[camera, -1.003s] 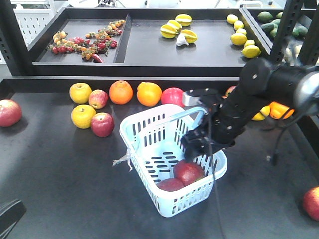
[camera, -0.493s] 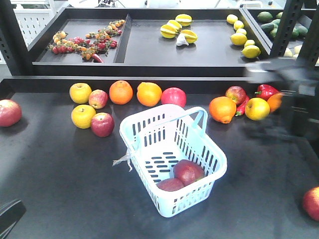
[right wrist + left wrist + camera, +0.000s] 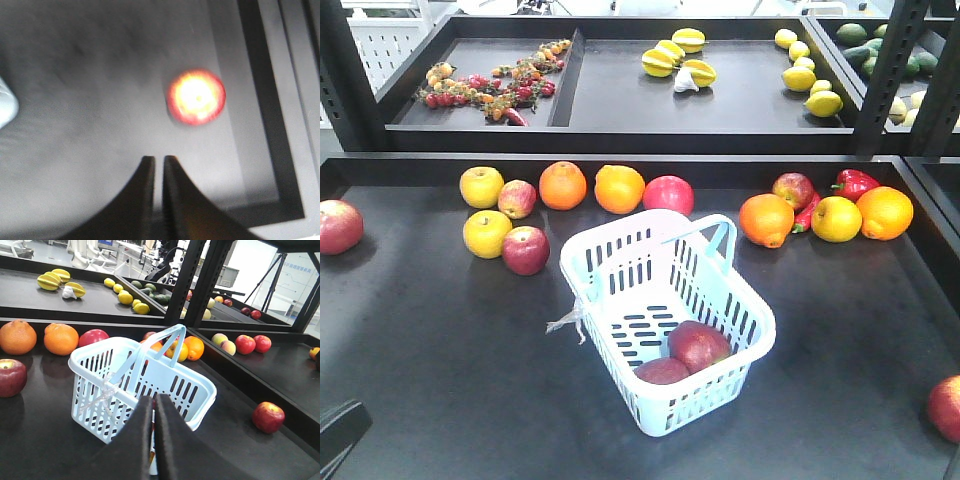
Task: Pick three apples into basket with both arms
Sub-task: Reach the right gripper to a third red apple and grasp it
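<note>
The pale blue basket (image 3: 620, 262) stands mid-table with its handle up and holds two dark red apples (image 3: 698, 345) (image 3: 662, 371). Another red apple (image 3: 947, 407) lies alone at the front right; it shows blurred in the right wrist view as the apple (image 3: 196, 96), ahead and slightly right of my right gripper (image 3: 154, 159), whose jaws stand nearly together with nothing between them. My left gripper (image 3: 154, 399) is shut and empty, low in front of the basket (image 3: 175, 385). Only the left gripper's tip shows in the front view, at the bottom-left corner.
Along the back of the table lie yellow apples (image 3: 486, 232), red apples (image 3: 525, 250), oranges (image 3: 619, 188) and a red pepper (image 3: 855, 183). A red apple (image 3: 338, 226) sits far left. A raised shelf (image 3: 600, 110) with fruit and black uprights (image 3: 890, 70) stands behind.
The right arm, which reached over the basket a second ago, has swung away to the right and left the front view. The two apples stay in the basket.
</note>
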